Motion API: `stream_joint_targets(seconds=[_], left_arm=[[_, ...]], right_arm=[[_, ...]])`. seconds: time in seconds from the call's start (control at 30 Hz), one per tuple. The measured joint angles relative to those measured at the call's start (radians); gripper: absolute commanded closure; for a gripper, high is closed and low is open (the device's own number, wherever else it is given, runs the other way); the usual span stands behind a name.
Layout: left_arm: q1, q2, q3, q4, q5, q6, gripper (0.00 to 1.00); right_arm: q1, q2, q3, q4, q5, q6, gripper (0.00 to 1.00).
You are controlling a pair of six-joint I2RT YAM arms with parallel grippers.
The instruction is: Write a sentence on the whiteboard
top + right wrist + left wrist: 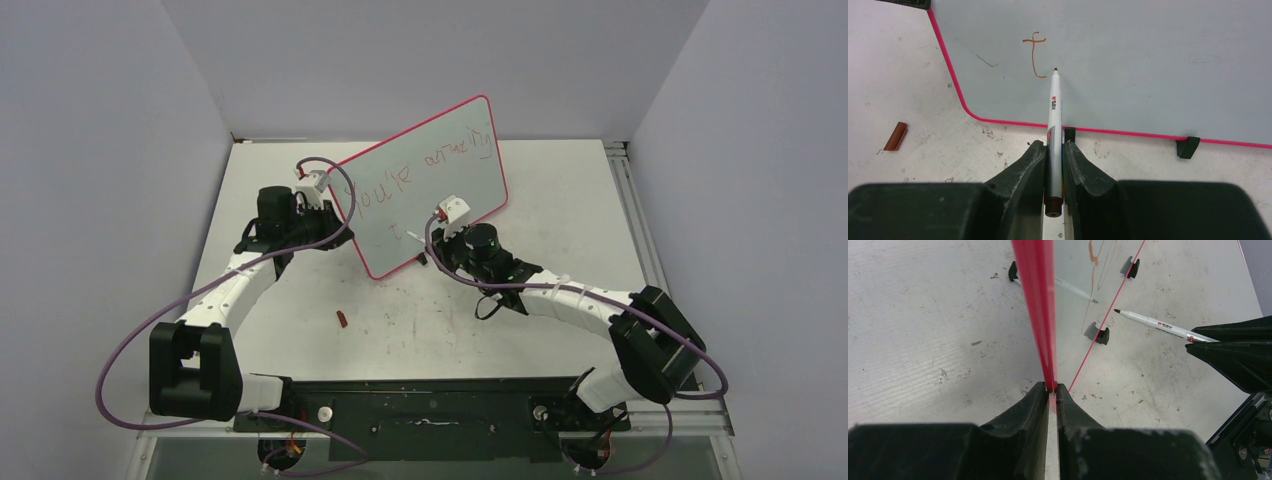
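The whiteboard (pixel 440 170) stands tilted on two black clip feet, pink-red rim, pale surface. The sentence (pixel 420 170) shows as reddish-brown scrawl, "You're amazing", with a lone "t" (pixel 1034 55) below it. My left gripper (pixel 1052 388) is shut on the board's left rim (pixel 1038 300). My right gripper (pixel 1053 145) is shut on a white marker (pixel 1053 107), tip pointing at the board just right of the "t". The marker also shows in the left wrist view (pixel 1153 324) and the right gripper in the top view (pixel 440 240).
A small brown marker cap (pixel 341 319) lies on the table in front of the board, also in the right wrist view (pixel 895 136). The clip feet (pixel 1188 146) rest on the white table (pixel 560 190). Grey walls enclose the back and sides.
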Motion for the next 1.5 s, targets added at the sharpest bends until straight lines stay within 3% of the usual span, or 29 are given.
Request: stream_joint_targets(seconds=[1.5], left_arm=[[0.000, 0.000, 0.000, 0.000, -0.010, 0.001, 0.93]], right_arm=[[0.021, 0.064, 0.031, 0.052, 0.030, 0.004, 0.95]])
